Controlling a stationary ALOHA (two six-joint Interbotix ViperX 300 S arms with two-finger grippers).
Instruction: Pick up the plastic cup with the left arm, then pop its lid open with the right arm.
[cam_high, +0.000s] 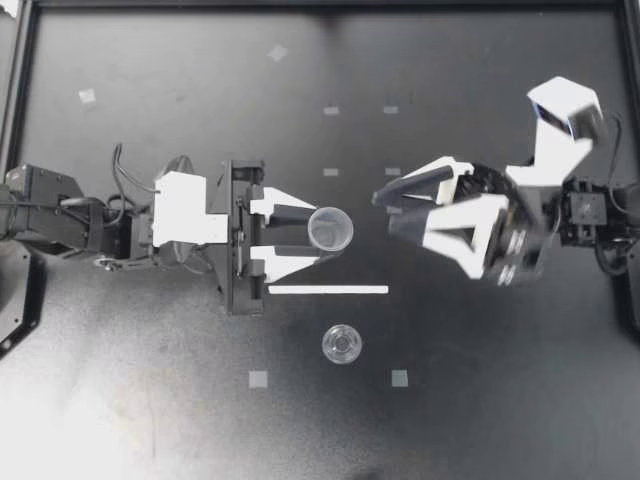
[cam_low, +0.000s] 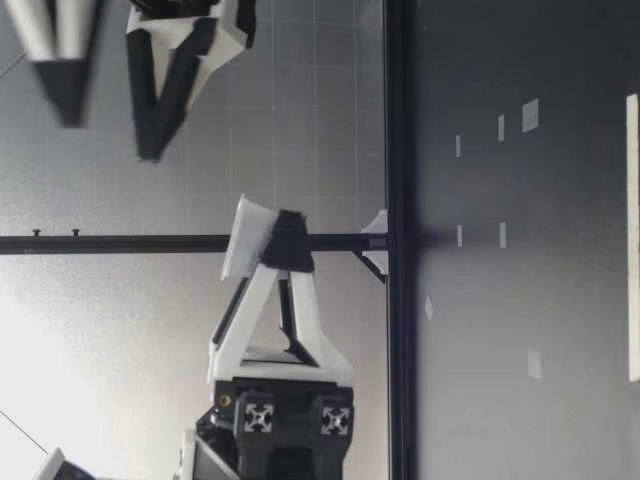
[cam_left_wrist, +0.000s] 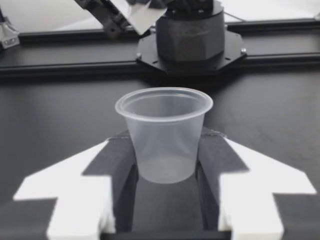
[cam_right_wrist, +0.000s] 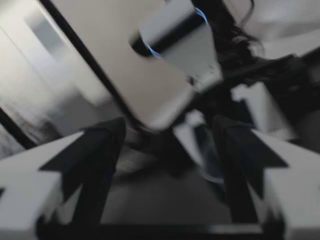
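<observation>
The clear plastic cup (cam_high: 331, 229) sits upright between the fingers (cam_left_wrist: 112, 167) of my left gripper (cam_high: 318, 233), a little left of the table's middle. Both dark pads press its lower wall from two sides, so the gripper is clamped on it. In the left wrist view the cup (cam_left_wrist: 164, 134) is see-through down to its bottom, its rolled rim wider than its base. The low view shows it carried above the surface, not resting on it.

Just on the near side of that gripper a thin white strip (cam_high: 328, 290) lies flat on the table. Nearer again stands a second small clear cup (cam_high: 342, 344), apart from both grippers. I cannot tell what, if anything, is in it.

To the right, my right gripper (cam_high: 385, 213) points toward the held cup with its fingers spread and nothing between them.

The table (cam_high: 150, 420) is matt black, dotted with small pale tape squares (cam_high: 258, 379) and edged by a black frame. Beyond its far edge the low view shows a grey gridded wall (cam_low: 320, 120).
</observation>
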